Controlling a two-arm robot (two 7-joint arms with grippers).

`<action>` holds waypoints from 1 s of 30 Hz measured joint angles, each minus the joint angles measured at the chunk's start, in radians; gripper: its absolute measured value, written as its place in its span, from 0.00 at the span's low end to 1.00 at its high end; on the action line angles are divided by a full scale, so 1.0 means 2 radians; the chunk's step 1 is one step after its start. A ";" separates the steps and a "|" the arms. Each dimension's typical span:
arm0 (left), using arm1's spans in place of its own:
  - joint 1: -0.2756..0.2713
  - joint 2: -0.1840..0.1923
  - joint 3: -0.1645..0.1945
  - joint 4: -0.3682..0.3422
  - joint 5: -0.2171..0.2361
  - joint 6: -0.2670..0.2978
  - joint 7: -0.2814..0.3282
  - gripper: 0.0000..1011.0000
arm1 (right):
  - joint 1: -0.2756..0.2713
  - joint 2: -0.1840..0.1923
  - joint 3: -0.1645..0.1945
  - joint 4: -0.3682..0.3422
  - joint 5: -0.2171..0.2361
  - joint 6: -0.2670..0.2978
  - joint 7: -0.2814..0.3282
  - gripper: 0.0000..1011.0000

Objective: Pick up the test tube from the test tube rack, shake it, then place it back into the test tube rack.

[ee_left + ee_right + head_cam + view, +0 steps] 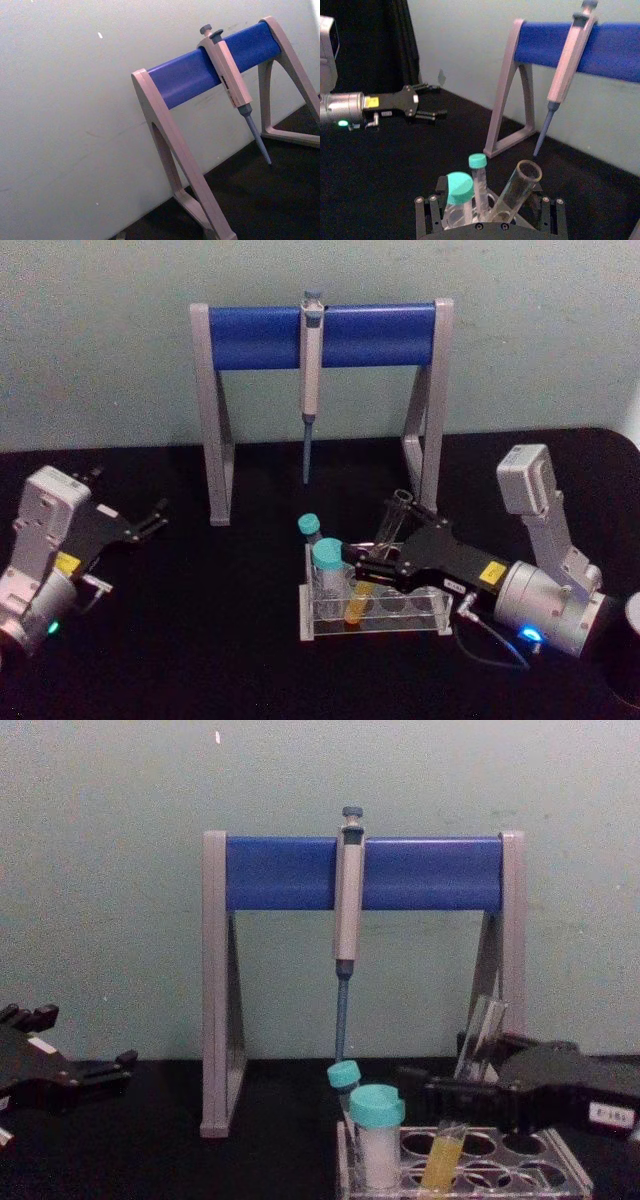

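Note:
The test tube (388, 530) is a slim clear glass tube with yellow-orange liquid at its bottom. It leans to the right, its lower end down in a hole of the clear test tube rack (425, 625). My right gripper (368, 573) reaches in from the right and is open around the tube just above the rack's top plate. In the chest view the test tube (482, 1035) slants up out of the black fingers (430, 1082). From the right wrist, the open mouth of the test tube (526, 172) is close. My left gripper (150, 520) rests open at the far left.
Two teal-capped vials (328, 560) stand in the rack's left end, close to the right gripper's fingertips. Behind the rack a grey-and-blue pipette stand (260, 335) holds a hanging pipette (311, 370). The tabletop (220, 640) is black.

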 joint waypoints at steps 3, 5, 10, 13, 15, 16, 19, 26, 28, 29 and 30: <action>0.000 0.000 0.000 0.000 0.000 0.000 0.000 0.99 | -0.005 0.003 0.008 -0.011 0.001 -0.008 -0.004 0.99; 0.000 0.000 0.000 0.000 0.000 0.000 0.000 0.99 | -0.009 0.005 0.015 -0.021 0.002 -0.015 -0.009 0.99; 0.000 0.000 0.000 0.000 0.000 0.000 0.000 0.99 | -0.028 0.011 0.044 -0.055 0.001 -0.046 -0.030 0.99; 0.000 0.000 0.000 0.000 0.000 0.000 0.000 0.99 | -0.040 0.012 0.061 -0.069 -0.003 -0.063 -0.043 0.99; 0.000 0.000 0.000 0.000 0.000 0.000 0.000 0.99 | -0.052 0.009 0.077 -0.080 -0.010 -0.079 -0.060 0.99; 0.000 0.000 0.000 0.000 0.000 0.000 0.000 0.99 | -0.056 0.007 0.082 -0.083 -0.013 -0.084 -0.065 0.99; 0.000 0.000 0.000 0.000 0.000 0.000 0.000 0.99 | -0.073 -0.002 0.101 -0.090 -0.033 -0.100 -0.101 0.99; 0.000 0.000 0.000 0.000 0.000 0.000 0.000 0.99 | -0.102 -0.037 0.128 -0.076 -0.089 -0.109 -0.194 0.99; 0.000 0.000 0.000 0.000 0.000 0.000 0.000 0.99 | -0.108 -0.050 0.134 -0.062 -0.095 -0.108 -0.213 0.99; 0.000 0.000 0.000 0.000 0.000 0.000 0.000 0.99 | -0.110 -0.054 0.135 -0.058 -0.097 -0.107 -0.217 0.99; 0.000 0.000 0.000 0.000 0.000 0.000 0.000 0.99 | -0.112 -0.059 0.136 -0.047 -0.101 -0.105 -0.224 0.99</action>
